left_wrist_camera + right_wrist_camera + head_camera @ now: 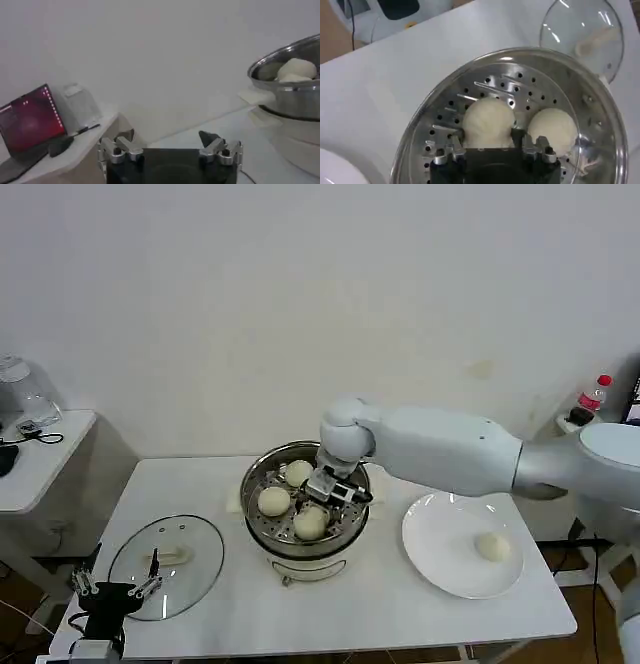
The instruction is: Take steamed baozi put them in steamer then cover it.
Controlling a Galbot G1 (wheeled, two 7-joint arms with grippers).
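Steamer [295, 95] cut off at picture's edge in left wrist view; one baozi [487, 122] partly hidden behind right gripper [487, 142].

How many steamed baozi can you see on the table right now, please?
4: three in the steamer, at and, and one on the white plate, at. None seems hidden.

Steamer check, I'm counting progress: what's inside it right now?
Inside the steamer sit three baozi on the perforated bottom, one between the right end effector's fingers. Its arm hides part of the basket floor.
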